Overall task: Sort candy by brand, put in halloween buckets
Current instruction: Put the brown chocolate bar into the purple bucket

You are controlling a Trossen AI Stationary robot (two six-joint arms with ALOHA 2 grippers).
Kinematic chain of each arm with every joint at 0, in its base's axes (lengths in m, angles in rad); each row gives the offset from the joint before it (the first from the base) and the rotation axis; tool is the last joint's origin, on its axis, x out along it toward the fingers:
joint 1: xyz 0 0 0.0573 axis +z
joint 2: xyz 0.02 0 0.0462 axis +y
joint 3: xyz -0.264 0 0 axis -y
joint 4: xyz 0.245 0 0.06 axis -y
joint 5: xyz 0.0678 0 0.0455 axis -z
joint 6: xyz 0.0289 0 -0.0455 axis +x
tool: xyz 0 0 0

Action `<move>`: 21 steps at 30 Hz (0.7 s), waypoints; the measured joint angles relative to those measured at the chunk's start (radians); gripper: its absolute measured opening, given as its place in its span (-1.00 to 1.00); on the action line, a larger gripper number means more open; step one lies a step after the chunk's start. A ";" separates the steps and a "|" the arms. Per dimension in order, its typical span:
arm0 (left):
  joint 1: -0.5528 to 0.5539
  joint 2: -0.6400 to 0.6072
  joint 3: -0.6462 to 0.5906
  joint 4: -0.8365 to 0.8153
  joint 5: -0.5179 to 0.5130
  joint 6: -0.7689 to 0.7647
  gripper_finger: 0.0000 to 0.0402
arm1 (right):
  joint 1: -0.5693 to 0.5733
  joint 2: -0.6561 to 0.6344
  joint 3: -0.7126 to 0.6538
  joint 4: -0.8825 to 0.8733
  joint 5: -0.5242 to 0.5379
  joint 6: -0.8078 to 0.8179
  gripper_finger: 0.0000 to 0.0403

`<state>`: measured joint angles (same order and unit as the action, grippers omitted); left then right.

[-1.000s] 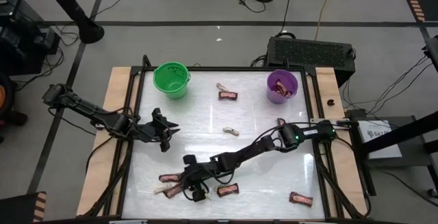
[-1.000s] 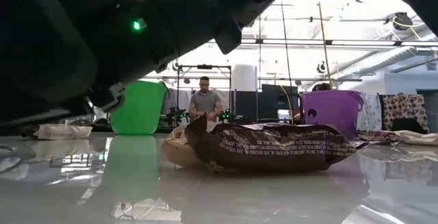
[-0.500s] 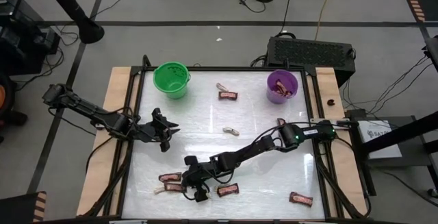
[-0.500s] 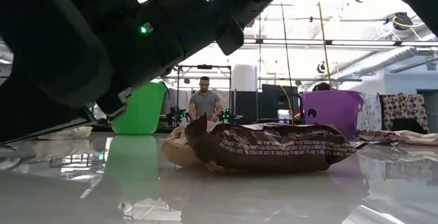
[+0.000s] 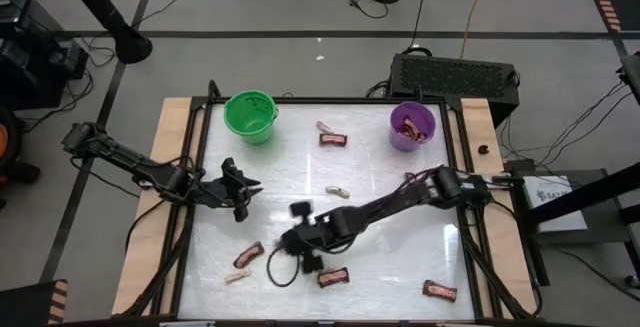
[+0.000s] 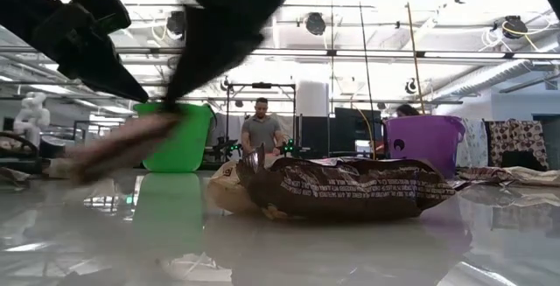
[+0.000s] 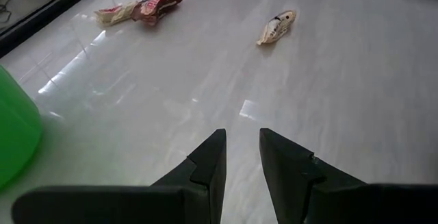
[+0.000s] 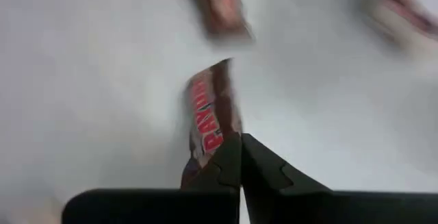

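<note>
A dark red-brown candy bar (image 8: 209,118) is held by one end between the closed fingers of the right gripper (image 8: 240,157), and it hangs forward from the fingertips above the table (image 5: 400,257). In the high view this right gripper (image 5: 303,250) is found over the front middle of the table, with its arm stretched across from the right side. The left gripper (image 5: 243,195) is kept near the left edge, its fingers (image 7: 205,162) set only a little apart and holding nothing. Other candy is left on the white surface: a red-brown bar (image 5: 248,256) and a pale piece (image 5: 237,277) just left of the right gripper, another bar (image 5: 333,278) just in front of it, one bar (image 5: 439,291) near the front right corner, a pale piece (image 5: 338,191) in the middle, and a bar (image 5: 334,140) with a pale piece (image 5: 323,126) between the two buckets. The green bucket (image 5: 250,116) is placed at the far left, the purple bucket (image 5: 412,126) at the far right, and wrappers are seen inside the purple one. In the low view a person (image 6: 262,130) is seen standing in the room behind the table.
</note>
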<state>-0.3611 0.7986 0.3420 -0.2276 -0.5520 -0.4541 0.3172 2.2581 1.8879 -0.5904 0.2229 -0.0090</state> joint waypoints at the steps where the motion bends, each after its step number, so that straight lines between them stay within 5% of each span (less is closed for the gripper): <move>1: 0.000 0.000 0.000 0.000 0.002 -0.008 -0.51 | -0.002 -0.028 -0.015 -0.072 0.059 0.001 -1.00; 7: -0.016 0.000 -0.009 0.008 0.003 -0.012 -0.51 | -0.070 -0.242 -0.253 -0.260 0.247 0.118 -1.00; 16: -0.024 0.000 -0.010 0.011 0.001 -0.020 -0.51 | -0.301 -0.829 -0.702 -0.285 0.437 0.331 -1.00; 21: -0.024 0.000 -0.010 0.014 -0.004 -0.015 -0.51 | -0.460 -1.110 -0.859 -0.292 0.445 0.398 -1.00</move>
<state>-0.3847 0.7982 0.3325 -0.2139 -0.5557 -0.4694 -0.1424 1.1481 1.0291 -0.8825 0.6681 0.3892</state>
